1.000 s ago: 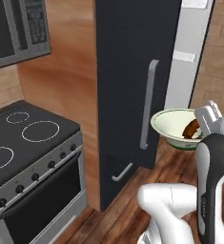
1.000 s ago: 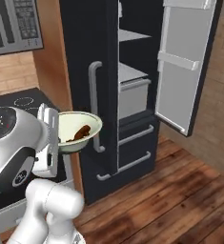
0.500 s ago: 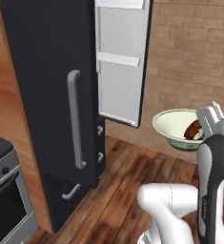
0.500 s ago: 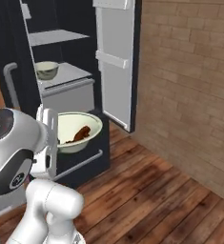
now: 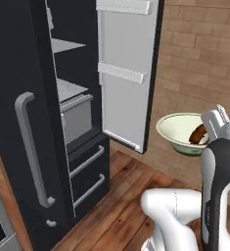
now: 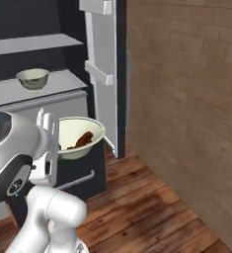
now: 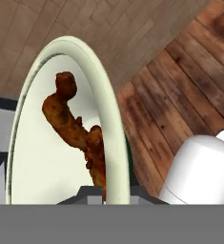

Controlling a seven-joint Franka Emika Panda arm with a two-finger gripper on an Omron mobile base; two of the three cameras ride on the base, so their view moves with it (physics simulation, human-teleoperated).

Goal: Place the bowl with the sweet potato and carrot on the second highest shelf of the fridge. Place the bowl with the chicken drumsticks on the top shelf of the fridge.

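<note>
My gripper (image 5: 205,138) (image 6: 57,144) (image 7: 104,193) is shut on the rim of a pale green bowl (image 5: 177,129) (image 6: 81,128) (image 7: 42,162) with brown chicken drumsticks (image 5: 198,133) (image 6: 81,140) (image 7: 70,121) in it. I hold the bowl level in the air, in front of the open fridge (image 5: 18,59) and to the right of its shelves. A second pale bowl (image 6: 32,78) stands on a fridge shelf (image 6: 9,91) just above the grey drawer; what it holds is hidden. Another shelf (image 6: 33,43) (image 5: 62,46) lies above it.
The fridge's right door (image 5: 126,73) (image 6: 103,74) stands swung open, with door racks on its inner side. A brick wall (image 6: 186,89) (image 5: 199,59) runs to the right. The closed left door has a grey handle (image 5: 32,147). Wooden floor (image 6: 147,207) lies below.
The whole picture has shifted: the base has swung right, the stove has almost left the views and the fridge's open inside is closer. The bowl stays in my grip.
</note>
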